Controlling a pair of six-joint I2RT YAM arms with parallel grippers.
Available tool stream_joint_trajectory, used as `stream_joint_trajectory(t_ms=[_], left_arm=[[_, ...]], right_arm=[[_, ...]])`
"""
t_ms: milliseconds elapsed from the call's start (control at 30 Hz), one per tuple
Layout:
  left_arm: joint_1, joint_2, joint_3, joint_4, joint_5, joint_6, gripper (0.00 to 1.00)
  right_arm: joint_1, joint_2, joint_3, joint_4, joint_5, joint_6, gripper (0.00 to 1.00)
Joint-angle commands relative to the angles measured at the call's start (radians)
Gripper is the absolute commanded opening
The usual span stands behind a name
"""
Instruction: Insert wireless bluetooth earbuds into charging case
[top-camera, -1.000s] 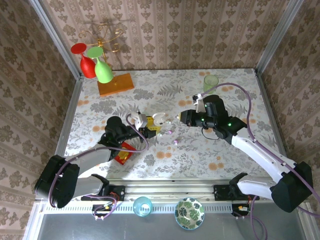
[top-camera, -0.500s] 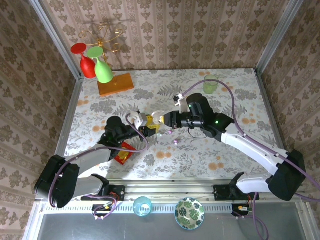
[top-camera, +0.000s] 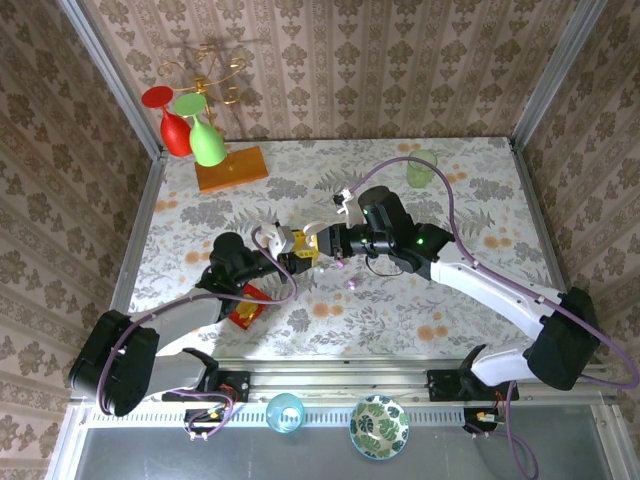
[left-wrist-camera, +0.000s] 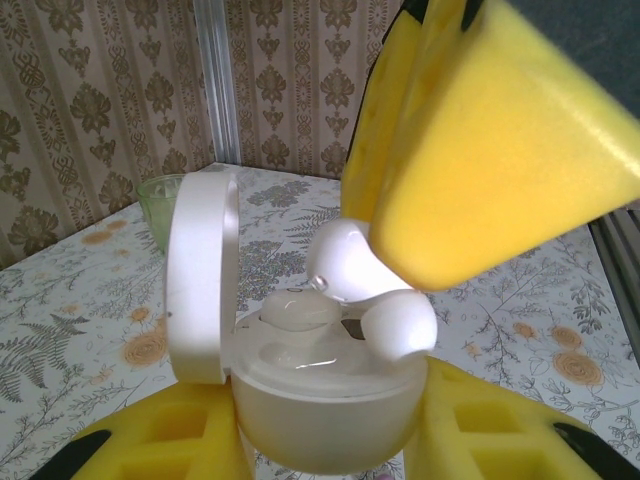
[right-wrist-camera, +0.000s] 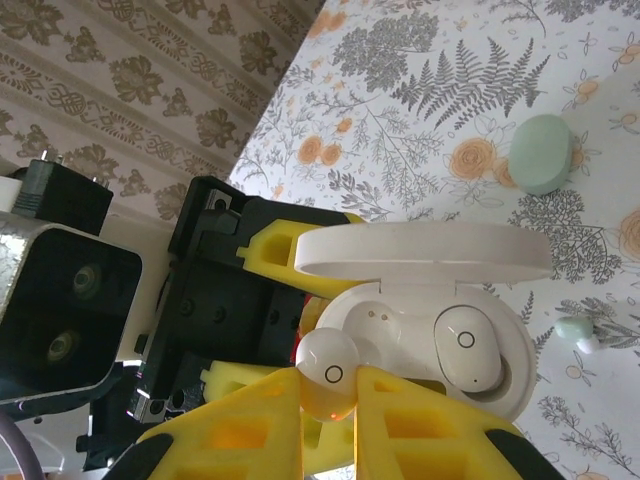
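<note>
Right pincer (right-wrist-camera: 328, 388) pinches a white earbud (right-wrist-camera: 327, 362) just above the open charging case (right-wrist-camera: 400, 305) — clamped steady for insertion by the left pincer (top-camera: 290, 243) — beside a seated earbud (right-wrist-camera: 467, 350).

1. I am running this from afar in a robot test cell dressed up as a home. The walls (top-camera: 330, 70) are flat panels of damask wallpaper, set between bare metal posts (top-camera: 112, 80) at the far corners.
2. The table (top-camera: 480, 200) wears a floral cloth. A metal rail (top-camera: 340, 381) runs along its near edge, and the left arm (top-camera: 185, 315) and right arm (top-camera: 500, 290) are bolted there.
3. Household props sit around. At the far left corner a gilt wire rack (top-camera: 215, 68) on a wooden base (top-camera: 232, 168) carries a red glass (top-camera: 175, 132) and a green glass (top-camera: 207, 143).
4. A pale green cup (top-camera: 421, 165) stands near the far right corner.
5. Below the rail I see a blue cup (top-camera: 285, 412) and a leaf-patterned bowl (top-camera: 379, 426).
</note>
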Motion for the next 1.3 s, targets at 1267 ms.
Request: stream_joint_trajectory(t_ms=[1267], left_arm=[[0.012,-0.014,-0.004,0.057,0.051,-0.001,0.19]], right_arm=[[0.042,-0.124,0.013,-0.032,0.163,-0.13,0.47]])
